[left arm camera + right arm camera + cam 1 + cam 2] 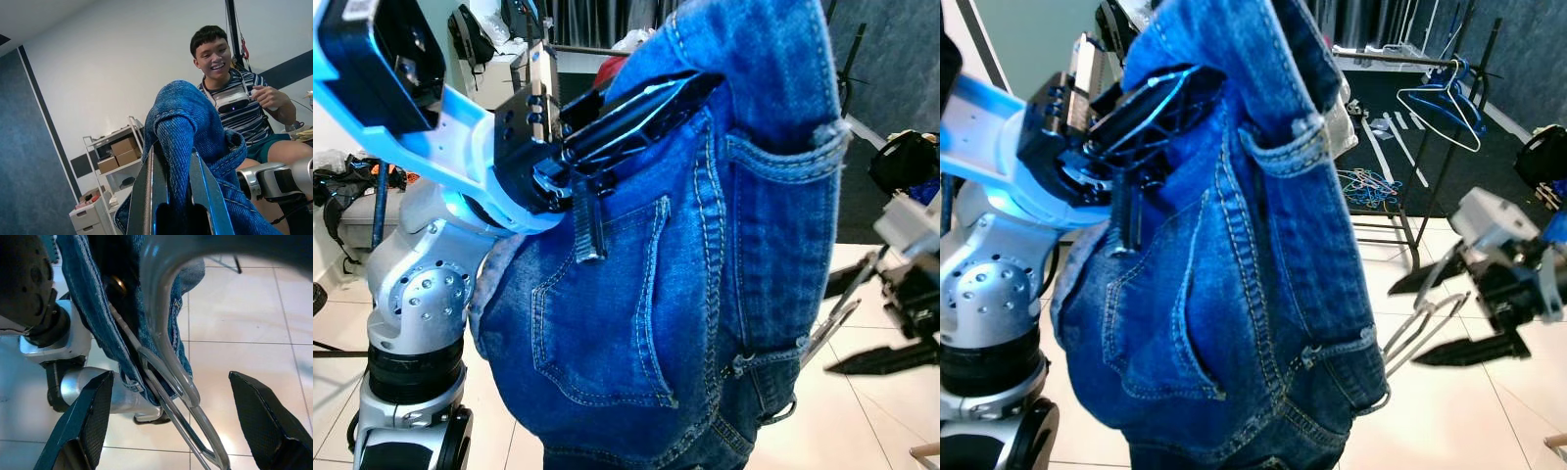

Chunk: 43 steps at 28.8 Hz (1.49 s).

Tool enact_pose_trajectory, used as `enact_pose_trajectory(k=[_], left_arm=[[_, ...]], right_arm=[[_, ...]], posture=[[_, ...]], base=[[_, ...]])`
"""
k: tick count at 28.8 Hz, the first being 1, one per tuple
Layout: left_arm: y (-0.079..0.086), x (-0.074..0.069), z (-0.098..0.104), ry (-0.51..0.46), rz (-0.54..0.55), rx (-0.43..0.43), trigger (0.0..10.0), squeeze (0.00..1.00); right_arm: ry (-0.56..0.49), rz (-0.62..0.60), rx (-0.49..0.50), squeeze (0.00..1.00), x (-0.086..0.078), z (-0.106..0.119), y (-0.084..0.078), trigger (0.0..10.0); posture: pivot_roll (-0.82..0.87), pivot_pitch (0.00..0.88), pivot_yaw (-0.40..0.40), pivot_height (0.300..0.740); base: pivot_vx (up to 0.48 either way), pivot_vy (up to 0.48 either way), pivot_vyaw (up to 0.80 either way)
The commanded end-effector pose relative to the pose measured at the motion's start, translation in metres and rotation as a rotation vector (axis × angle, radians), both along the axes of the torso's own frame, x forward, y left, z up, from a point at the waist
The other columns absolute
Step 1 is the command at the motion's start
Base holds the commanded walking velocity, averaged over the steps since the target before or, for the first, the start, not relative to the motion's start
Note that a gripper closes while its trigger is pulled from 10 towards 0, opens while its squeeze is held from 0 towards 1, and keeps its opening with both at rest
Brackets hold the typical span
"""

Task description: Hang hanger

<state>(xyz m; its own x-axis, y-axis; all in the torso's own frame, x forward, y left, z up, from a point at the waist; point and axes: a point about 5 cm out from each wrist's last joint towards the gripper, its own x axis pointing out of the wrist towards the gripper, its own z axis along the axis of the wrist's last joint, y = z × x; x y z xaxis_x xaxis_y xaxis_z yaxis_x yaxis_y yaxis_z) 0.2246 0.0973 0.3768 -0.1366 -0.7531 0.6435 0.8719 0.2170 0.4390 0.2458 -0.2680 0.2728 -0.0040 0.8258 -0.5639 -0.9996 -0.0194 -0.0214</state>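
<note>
Closest to the camera: blue jeans (705,294), bunched and hanging, held up high by the left gripper (636,108), fingers clamped tight on a fold of denim near the waistband. Same grip seen from the left wrist, with the two fingers (205,191) pinching a thick roll of fabric between them. Silver left arm (416,294) bent up beside the cloth, elbow joint low on the left.

Poking out from under the jeans on the right side: a silver metal hanger (1425,328), its looped end free of the denim, the rest hidden inside the garment. In the right wrist view, curved hanger wire (171,367) running down along the denim edge and ending in a narrow loop, squarely between the two black fingertips (88,416) but touching neither.

Right gripper (1449,313) just beside that loop, a little to the right of the jeans, fingers spread wide apart, holding nothing. One finger above the loop's end, one below, with pale floor tiles (1449,421) underneath.

Further back: a dark clothes rack (1430,127) with blue hangers (1445,103) hanging from its rail, well apart from the jeans. Coloured items scattered on the dark floor below it.

Behind, in the left wrist view: a seated person (244,112) in a striped shirt, a headset at the chest, a controller in one hand, and shelving with cardboard boxes (122,152) against a white wall.
</note>
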Motion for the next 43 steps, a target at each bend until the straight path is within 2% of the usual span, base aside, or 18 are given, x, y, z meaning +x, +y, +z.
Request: enact_pose_trajectory(k=[1, 3, 4, 6, 7, 18, 20, 22, 24, 26, 27, 28, 29, 32, 33, 38, 41, 43], left_arm=[[0.003, -0.006, 0.003, -0.031, -0.015, -0.029, 0.0, 0.0], [0.003, -0.007, 0.003, -0.034, -0.014, -0.03, 0.0, 0.0], [0.003, -0.007, 0.003, -0.037, -0.011, -0.031, 0.0, 0.0], [0.004, -0.007, 0.003, -0.038, -0.009, -0.032, 0.0, 0.0], [0.004, -0.007, 0.003, -0.04, -0.003, -0.033, 0.0, 0.0], [0.006, -0.003, 0.004, -0.055, 0.064, -0.03, 0.0, 0.0], [0.008, 0.001, 0.004, -0.054, 0.119, -0.026, 0.0, 0.0], [0.008, 0.001, 0.004, -0.054, 0.119, -0.026, 0.0, 0.0], [0.01, 0.014, 0.001, -0.024, 0.239, 0.014, 0.0, 0.0], [0.01, 0.014, 0.001, -0.024, 0.239, 0.014, 0.0, 0.0], [0.011, 0.026, -0.004, 0.007, 0.329, 0.06, 0.0, 0.0], [0.011, 0.026, -0.004, 0.007, 0.329, 0.06, 0.0, 0.0], [0.013, 0.039, -0.009, 0.047, 0.403, 0.095, 0.0, 0.0], [0.015, 0.05, -0.014, 0.075, 0.469, 0.13, 0.0, 0.0], [0.025, 0.053, -0.007, 0.048, 0.553, 0.202, 0.0, 0.0], [0.022, 0.048, -0.004, -0.04, 0.572, 0.289, 0.0, 0.0], [0.01, 0.037, -0.004, -0.162, 0.508, 0.36, 0.0, 0.0], [0.006, 0.031, -0.003, -0.185, 0.457, 0.365, 0.0, 0.0]], right_arm=[[0.032, 0.024, 0.01, 0.0, -0.001, -0.006, 0.005, 10.0], [0.037, 0.025, 0.014, 0.0, 0.001, -0.009, 0.006, 10.0], [0.041, 0.02, 0.019, 0.0, 0.003, -0.009, 0.008, 4.7], [0.041, 0.016, 0.021, 0.0, 0.004, -0.008, 0.008, 4.7], [0.039, 0.009, 0.021, 0.0, 0.005, -0.007, 0.008, 0.0], [0.057, -0.007, 0.017, 0.0, 0.0, -0.004, 0.003, 0.0], [0.048, -0.014, 0.074, 0.0, 0.003, 0.002, 0.006, 0.0], [0.048, -0.014, 0.074, 0.0, 0.003, 0.002, 0.006, 0.0], [-0.01, -0.043, 0.164, 0.0, 0.01, 0.014, 0.007, 0.0], [-0.01, -0.043, 0.164, 0.0, 0.01, 0.014, 0.007, 0.0], [-0.06, -0.061, 0.211, 0.0, 0.014, 0.023, 0.007, 0.0], [-0.06, -0.061, 0.211, 0.0, 0.014, 0.023, 0.007, 0.0], [-0.109, -0.07, 0.258, 0.0, 0.015, 0.033, 0.009, 0.0], [-0.158, -0.068, 0.3, 0.0, 0.015, 0.044, 0.013, 0.0], [-0.25, -0.032, 0.379, 0.0, 0.013, 0.067, 0.023, 0.0], [-0.298, 0.002, 0.413, 0.0, 0.01, 0.079, 0.031, 0.0], [-0.294, -0.015, 0.385, 0.0, 0.015, 0.072, 0.03, 0.0], [-0.292, -0.026, 0.374, 0.0, 0.017, 0.069, 0.028, 0.0]], posture=[[-0.17, 0.0, -0.036, 0.74], [-0.16, 0.0, -0.037, 0.74], [-0.16, 0.0, -0.038, 0.74], [-0.16, 0.0, -0.038, 0.74], [-0.16, 0.0, -0.039, 0.74], [-0.17, 0.0, -0.041, 0.74], [-0.17, 0.0, -0.044, 0.74], [-0.17, 0.0, -0.044, 0.74], [-0.16, 0.0, -0.041, 0.74], [-0.16, 0.0, -0.041, 0.74], [-0.16, 0.0, -0.038, 0.74], [-0.16, 0.0, -0.038, 0.74], [-0.16, 0.0, -0.034, 0.74], [-0.16, 0.0, -0.029, 0.74], [-0.16, 0.0, -0.022, 0.74], [-0.16, 0.0, -0.021, 0.74], [-0.16, 0.0, -0.023, 0.74], [-0.16, 0.0, -0.023, 0.74]], base=[[0.0, 0.0, 0.0], [0.0, 0.0, 0.0], [0.0, 0.0, 0.0], [0.0, 0.0, 0.0], [0.0, 0.0, 0.0], [0.0, 0.0, 0.0], [0.0, 0.0, 0.0], [0.0, 0.0, 0.0], [0.0, 0.0, 0.0], [0.0, 0.0, 0.0], [0.0, 0.0, 0.0], [0.0, 0.0, 0.0], [0.0, 0.0, 0.0], [0.0, 0.0, 0.0], [0.0, 0.0, 0.0], [0.0, 0.0, 0.0], [0.0, 0.0, 0.0], [0.0, 0.0, 0.0]])
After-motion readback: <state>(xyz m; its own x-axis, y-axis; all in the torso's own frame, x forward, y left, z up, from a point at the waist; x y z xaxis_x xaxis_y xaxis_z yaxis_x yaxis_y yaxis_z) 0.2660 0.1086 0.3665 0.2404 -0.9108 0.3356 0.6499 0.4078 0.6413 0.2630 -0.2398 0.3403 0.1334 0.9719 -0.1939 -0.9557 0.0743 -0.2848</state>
